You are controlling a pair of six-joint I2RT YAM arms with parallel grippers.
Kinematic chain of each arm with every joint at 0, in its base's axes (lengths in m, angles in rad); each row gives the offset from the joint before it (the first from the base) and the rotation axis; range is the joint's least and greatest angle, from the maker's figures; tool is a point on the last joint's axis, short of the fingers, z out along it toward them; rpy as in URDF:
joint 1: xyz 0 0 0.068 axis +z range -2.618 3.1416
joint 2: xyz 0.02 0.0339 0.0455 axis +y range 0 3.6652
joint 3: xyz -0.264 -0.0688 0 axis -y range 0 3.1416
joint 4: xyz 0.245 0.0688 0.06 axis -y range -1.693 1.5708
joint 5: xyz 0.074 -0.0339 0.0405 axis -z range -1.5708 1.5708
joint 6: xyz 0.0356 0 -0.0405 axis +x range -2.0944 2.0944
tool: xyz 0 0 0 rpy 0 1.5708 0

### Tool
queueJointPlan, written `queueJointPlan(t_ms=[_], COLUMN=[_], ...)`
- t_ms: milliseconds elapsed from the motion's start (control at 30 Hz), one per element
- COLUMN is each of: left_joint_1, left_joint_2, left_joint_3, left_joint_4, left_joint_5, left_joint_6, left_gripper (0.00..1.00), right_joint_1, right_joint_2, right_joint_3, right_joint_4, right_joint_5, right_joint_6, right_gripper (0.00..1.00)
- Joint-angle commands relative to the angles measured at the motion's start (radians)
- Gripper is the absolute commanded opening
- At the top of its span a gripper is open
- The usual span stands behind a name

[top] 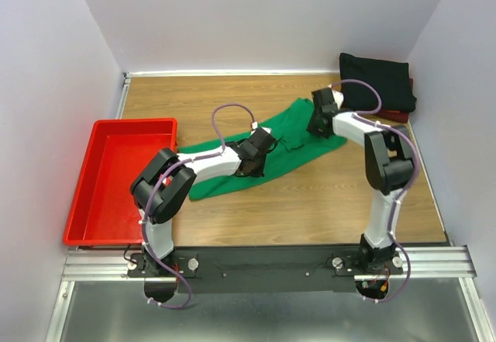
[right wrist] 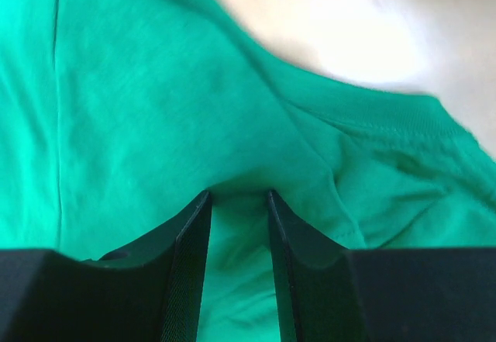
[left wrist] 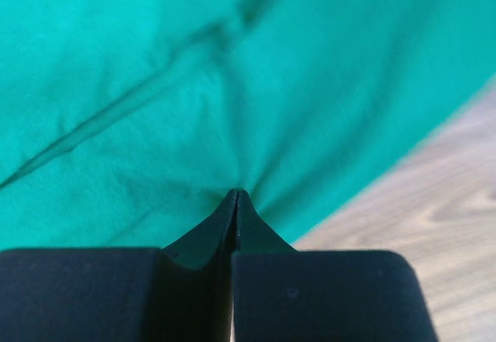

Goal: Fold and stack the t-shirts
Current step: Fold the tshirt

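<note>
Near edge: both arm bases are bolted to a metal rail (top: 263, 260) along the wooden table (top: 310, 202).

Mid-table: the green t-shirt (top: 291, 152) lies spread in a long diagonal band, from near-left to far-right. Both grippers are down on it.
- The left gripper (top: 252, 156) is at the shirt's middle. In the left wrist view its jaws are pressed together to a thin slit, with cloth pinched at the tips (left wrist: 236, 195) and creases fanning out from them.
- The right gripper (top: 319, 117) is at the shirt's far-right end. In its wrist view the jaws stand a narrow gap apart, with a fold of green cloth filling the gap (right wrist: 236, 195). The ribbed collar runs just beyond the fingers.

Hard to make out: the wrist views are filled with cloth, so the shirt's outline is cut off there. From above, the gripper bodies hide the fingertips.

Left: a red tray (top: 81, 179) sits beside the shirt, apart from it.

Far right corner: the black t-shirt (top: 376, 78) lies folded on top of the dark red t-shirt (top: 395, 115), of which only an edge shows.

Plain pale walls (top: 256, 16) enclose three sides.
</note>
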Motion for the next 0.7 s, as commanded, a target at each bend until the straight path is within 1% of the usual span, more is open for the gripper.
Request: queueJointPlan(t_ms=[0, 67, 100, 167, 200, 233, 300, 333, 367, 400, 433, 500, 533, 567, 600, 667], left_joint_1=[-0.041, -0.050, -0.056, -0.072, -0.075, -0.076, -0.076, -0.076, -0.076, -0.073, -0.072, -0.058, -0.052, -0.043, -0.031, -0.024], left_joint_2=[0.034, 0.058, 0.066, 0.090, 0.106, 0.115, 0.135, 0.156, 0.163, 0.156, 0.144, 0.083, 0.063, 0.045, 0.014, -0.006], left_joint_3=[0.034, 0.072, 0.086, 0.132, 0.143, 0.155, 0.210, 0.276, 0.306, 0.330, 0.353, 0.341, 0.329, 0.300, 0.286, 0.238], left_joint_4=[0.028, 0.047, 0.054, 0.061, 0.096, 0.121, 0.176, 0.175, 0.163, 0.147, 0.134, 0.089, 0.068, 0.045, -0.003, -0.055], left_joint_5=[0.060, 0.113, 0.129, 0.178, 0.202, 0.265, 0.322, 0.345, 0.342, 0.329, 0.280, 0.203, 0.105, 0.071, 0.007, -0.062], left_joint_6=[-0.033, -0.057, -0.067, -0.094, -0.097, -0.102, -0.116, -0.110, -0.104, -0.096, -0.087, -0.064, -0.058, -0.051, -0.039, -0.034], left_gripper=[0.06, 0.06, 0.06, 0.06, 0.06, 0.06, 0.07, 0.07, 0.07, 0.08, 0.09, 0.11, 0.13, 0.13, 0.12, 0.10], right_joint_1=[0.001, 0.001, 0.001, 0.001, 0.001, 0.001, 0.001, 0.001, 0.001, 0.001, 0.001, 0.000, 0.001, 0.001, 0.001, 0.001], right_joint_2=[0.192, 0.235, 0.272, 0.307, 0.326, 0.367, 0.410, 0.447, 0.453, 0.453, 0.437, 0.400, 0.380, 0.357, 0.316, 0.266], right_joint_3=[0.155, 0.218, 0.280, 0.342, 0.373, 0.440, 0.508, 0.581, 0.601, 0.621, 0.635, 0.629, 0.623, 0.615, 0.596, 0.562], right_joint_4=[-0.025, -0.026, -0.030, -0.031, -0.030, -0.030, -0.031, -0.054, -0.063, -0.079, -0.082, -0.086, -0.086, -0.088, -0.089, -0.091], right_joint_5=[0.026, 0.004, -0.007, -0.047, -0.093, -0.119, -0.154, -0.173, -0.174, -0.165, -0.164, -0.144, -0.130, -0.125, -0.119, -0.109], right_joint_6=[-0.097, -0.150, -0.167, -0.207, -0.250, -0.272, -0.304, -0.309, -0.312, -0.304, -0.304, -0.293, -0.292, -0.293, -0.280, -0.264], right_gripper=[0.43, 0.43, 0.43, 0.45, 0.46, 0.47, 0.51, 0.54, 0.57, 0.63, 0.65, 0.72, 0.76, 0.77, 0.77, 0.77])
